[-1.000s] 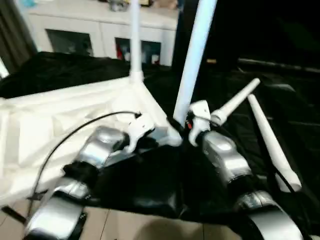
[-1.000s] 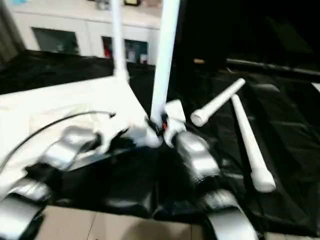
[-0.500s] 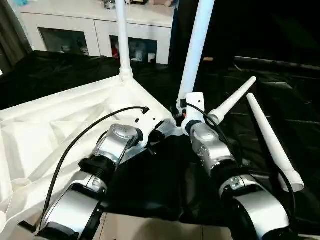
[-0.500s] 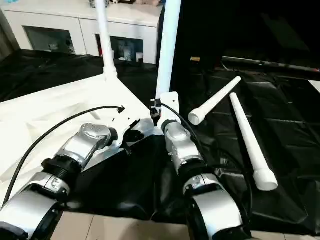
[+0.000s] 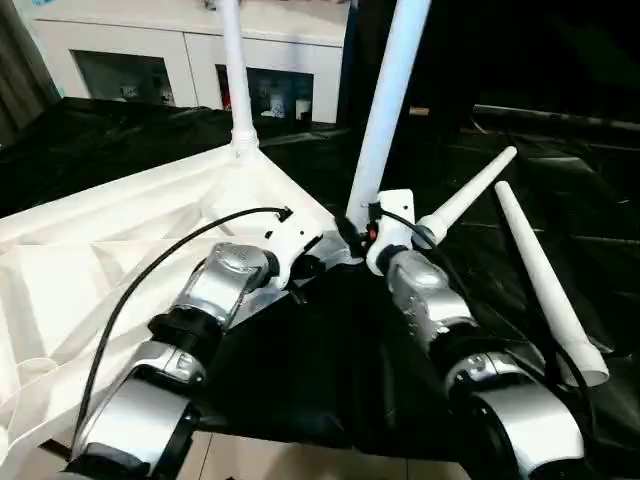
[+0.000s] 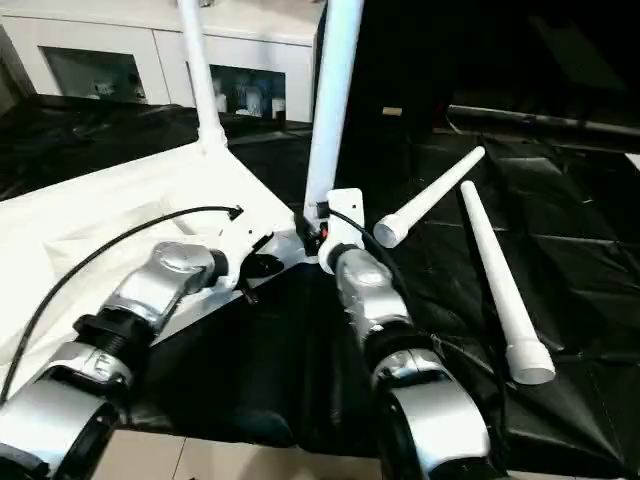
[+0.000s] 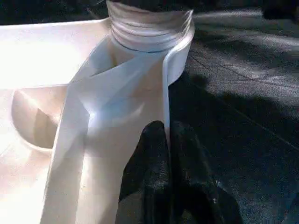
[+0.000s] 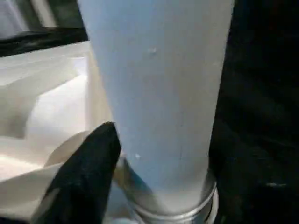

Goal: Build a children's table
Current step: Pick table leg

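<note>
The children's table top lies upside down on black cloth. Two white legs stand upright in its corner sockets, one at the far corner and one at the near right corner. My left gripper is shut on the thin rim wall just beside that near corner socket. My right gripper sits at the base of the near upright leg, which rises close in front of its camera. Two loose legs lie on the cloth to the right.
A white cabinet with glass doors stands behind the table top. Black cloth covers the work surface up to its front edge, with pale floor below. A black cable loops over my left forearm.
The head camera has steadied and shifted a little. Both arms stay at the near right corner, the left one still pinching the rim.
</note>
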